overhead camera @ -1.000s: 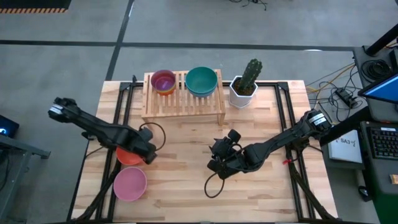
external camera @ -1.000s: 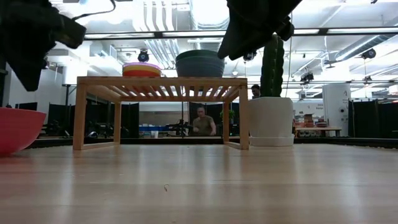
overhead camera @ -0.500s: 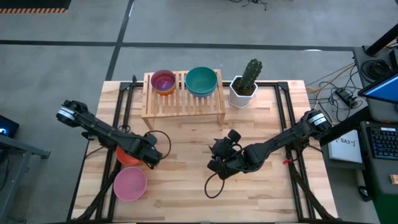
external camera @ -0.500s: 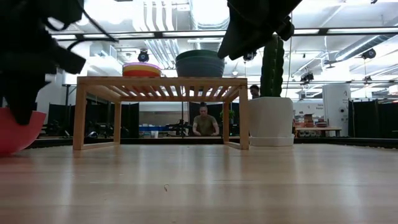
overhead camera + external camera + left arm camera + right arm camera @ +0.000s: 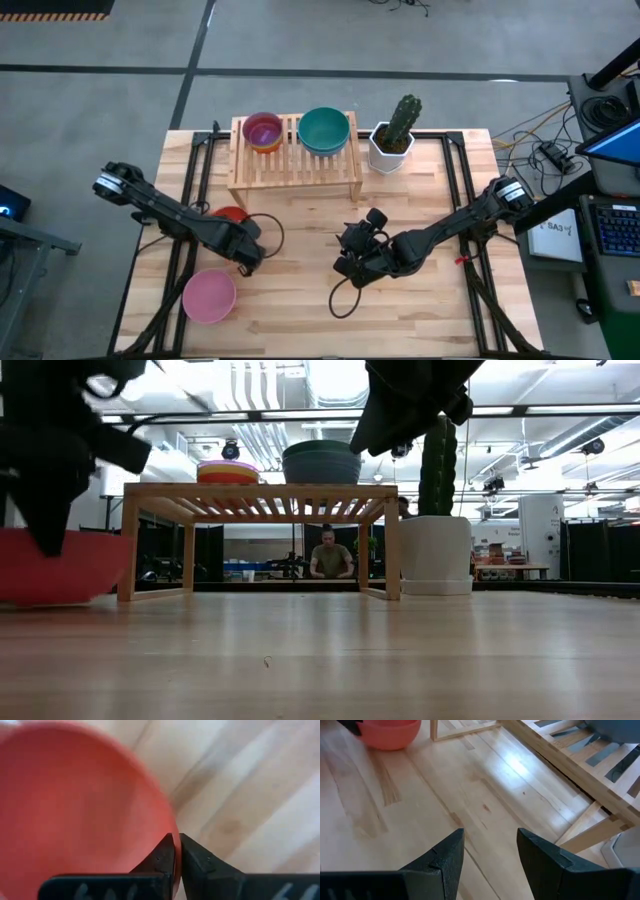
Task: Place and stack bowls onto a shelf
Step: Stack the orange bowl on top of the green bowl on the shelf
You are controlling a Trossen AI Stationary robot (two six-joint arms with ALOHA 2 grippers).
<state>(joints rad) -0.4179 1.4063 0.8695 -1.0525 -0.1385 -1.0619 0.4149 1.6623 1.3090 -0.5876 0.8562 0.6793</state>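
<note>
High view: the left tool [image 5: 246,250] sits over the bench [image 5: 300,300] in front of the shelf's left end, with the red-orange bowl [image 5: 229,215] showing just beyond it, toward the shelf [image 5: 295,160].
Left wrist view: the two fingers [image 5: 162,857] are pinched on the rim of the red-orange bowl [image 5: 75,805], one inside the wall and one outside. A rim pinch of this kind leaves the bowl's underside free, which suits lowering it onto a slat or into another bowl.
Low view: the red-orange bowl [image 5: 55,565] is at the left with its rim about level; whether its base touches the bench cannot be told.
Shelf load: the purple bowl [image 5: 262,129] tops a nested stack at the left end, with yellow and orange rims [image 5: 228,472] under it; the teal bowl [image 5: 324,130] sits toward the right end. Stacking saves room, since the shelf looks only a few bowls wide.
Pink bowl: the pink bowl [image 5: 208,296] rests on the bench near the front-left corner, well apart from the shelf, not yet dealt with.
Right tool: the right tool [image 5: 352,262] waits mid-bench with its fingers [image 5: 445,857] spread and nothing between them, clear of the left arm's likely path.
Cactus pot: the white pot [image 5: 391,150] stands beside the shelf's right end and is no part of the job.
Judgement: the carry to the shelf has yet to start; the lift must clear the front rail.
</note>
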